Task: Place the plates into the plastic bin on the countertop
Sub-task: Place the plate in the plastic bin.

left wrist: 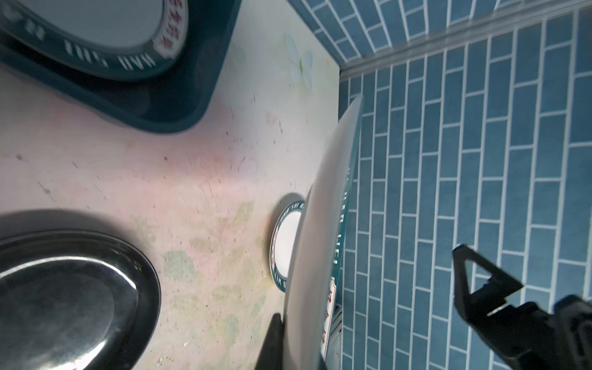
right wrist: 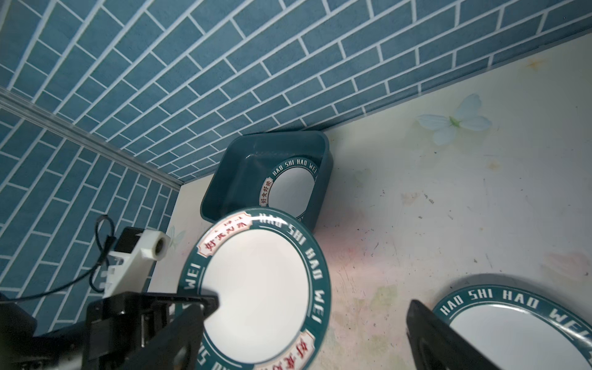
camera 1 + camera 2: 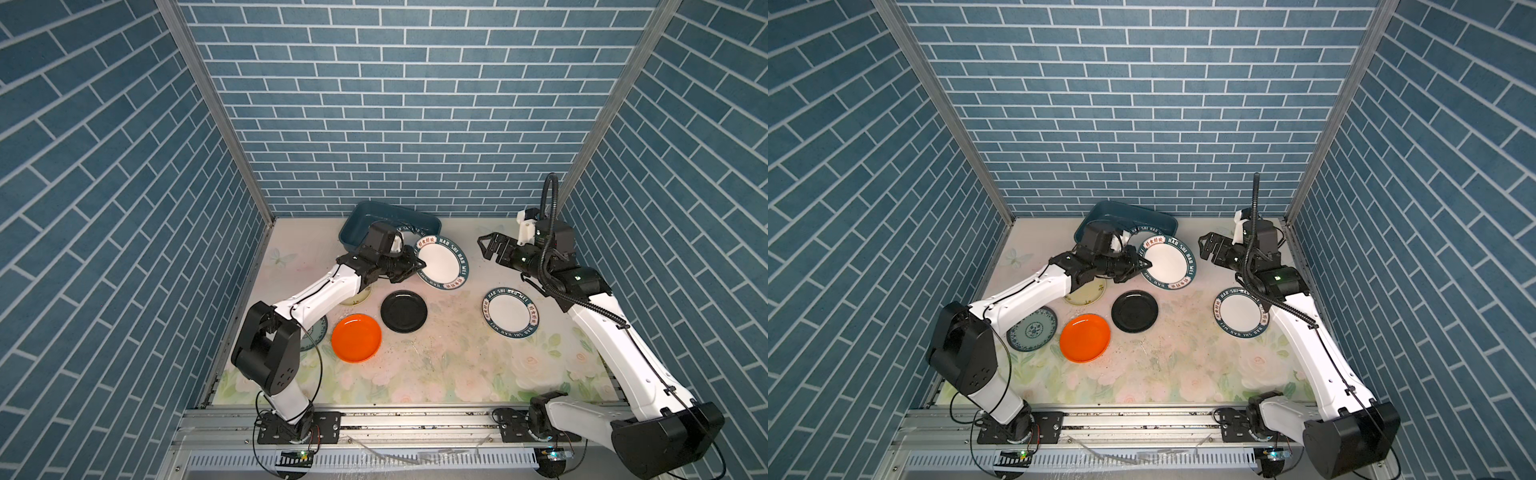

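K: Nearest the lens, the aluminium rail (image 3: 415, 419) with both arm bases bolted on. Beyond it lies the floral counter (image 3: 436, 374).

R: Left pincer (image 3: 417, 266)?

K: Clamped on the rim of a white lettered plate (image 3: 442, 262). This plate is tilted and lifted clear of the counter. The left wrist view shows it nearly edge-on (image 1: 320, 224), with one finger (image 1: 272, 339) against its underside.

R: Plastic bin?

K: The plastic bin (image 3: 361, 226) sits just beyond the left pincer, against the back wall. A second lettered plate (image 2: 291, 189) lies inside it, at the end nearer the right pincer. The white lettered plate hangs right at the bin's near wall. Cannot tell whether they touch.

R: Right pincer (image 3: 492, 249)?

K: Its fingers are apart with nothing between them. It is raised off the counter, to the side of the white lettered plate and not touching it.

R: On the counter?

K:
- The black plate (image 3: 404, 311) is just on the rail side of the left pincer, with the orange plate (image 3: 356, 337) close beside it.
- The pale yellow plate (image 3: 1086, 297) is partly hidden under the left forearm.
- The teal patterned plate (image 3: 1034, 330) is further down that arm, near the elbow.
- A third lettered plate (image 3: 510, 312) lies flat on the rail side of the right pincer, beside the right forearm.
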